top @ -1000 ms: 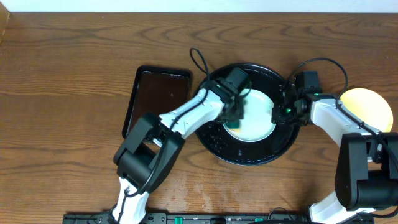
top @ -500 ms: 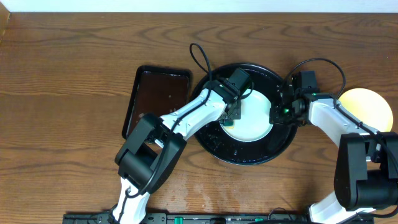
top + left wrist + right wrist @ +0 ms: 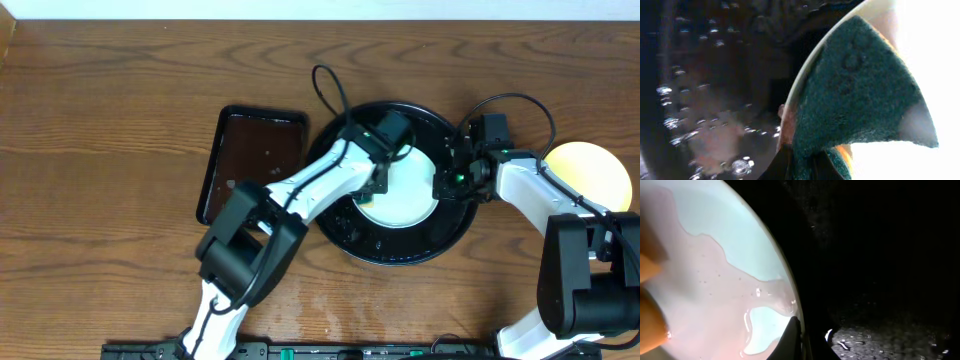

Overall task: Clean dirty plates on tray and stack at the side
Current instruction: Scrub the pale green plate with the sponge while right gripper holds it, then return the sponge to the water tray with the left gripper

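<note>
A pale mint-blue plate (image 3: 410, 190) lies in the round black tray (image 3: 400, 248), wet with a pinkish film (image 3: 715, 275). My left gripper (image 3: 378, 180) is shut on a dark green scouring sponge (image 3: 860, 95) with an orange layer, pressed on the plate's left rim. My right gripper (image 3: 447, 182) is shut on the plate's right rim (image 3: 790, 300), one finger on top and one beneath. A pale yellow plate (image 3: 590, 172) sits on the table at the far right, partly behind the right arm. The third plate is not in view.
A rectangular dark brown tray (image 3: 255, 160), wet with droplets, lies left of the black tray. The black tray's floor (image 3: 715, 100) holds water drops. A black cable loops above the black tray (image 3: 325, 95).
My left gripper with the sponge has slid a little left along the plate's left part. The right gripper and plate have stayed put.
</note>
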Controlling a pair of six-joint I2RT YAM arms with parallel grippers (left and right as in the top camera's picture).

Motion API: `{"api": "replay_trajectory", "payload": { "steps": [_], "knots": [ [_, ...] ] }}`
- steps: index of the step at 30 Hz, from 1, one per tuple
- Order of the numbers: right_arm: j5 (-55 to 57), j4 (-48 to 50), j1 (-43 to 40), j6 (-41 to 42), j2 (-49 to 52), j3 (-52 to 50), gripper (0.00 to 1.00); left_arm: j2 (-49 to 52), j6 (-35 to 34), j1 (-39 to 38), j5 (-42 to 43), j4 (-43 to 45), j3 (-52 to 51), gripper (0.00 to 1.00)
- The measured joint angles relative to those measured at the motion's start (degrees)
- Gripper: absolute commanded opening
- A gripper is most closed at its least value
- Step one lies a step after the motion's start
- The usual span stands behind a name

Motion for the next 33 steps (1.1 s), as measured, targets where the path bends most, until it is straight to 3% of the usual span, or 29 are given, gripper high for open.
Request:
{"api": "replay_trajectory", "payload": {
  "steps": [10, 16, 23, 28, 33],
  "knots": [
    [-2.8, -0.2, 1.8, 0.1, 0.2, 0.0, 0.01, 2.5, -0.4, -0.9, -13.8, -18.6, 10.0, 0.08],
    [-2.0, -0.2, 1.7, 0.1, 0.2, 0.0, 0.01, 0.8, -0.4, 2.8, -14.3, -21.7, 11.5, 0.08],
    [-0.9, 0.9, 1.7, -0.1, 0.2, 0.0, 0.01, -9.6, 0.1, 10.1, -12.6, -27.5, 11.7, 0.08],
    [-0.1, 1.7, 1.7, -0.3, 0.2, 0.0, 0.01, -11.6, 5.2, 21.0, -6.3, -22.1, 10.3, 0.08],
    [1.2, 3.6, 1.6, -2.2, 0.2, -0.1, 0.01, -11.1, 10.8, 29.3, 4.0, -12.4, -0.8, 0.08]
  ]
}}
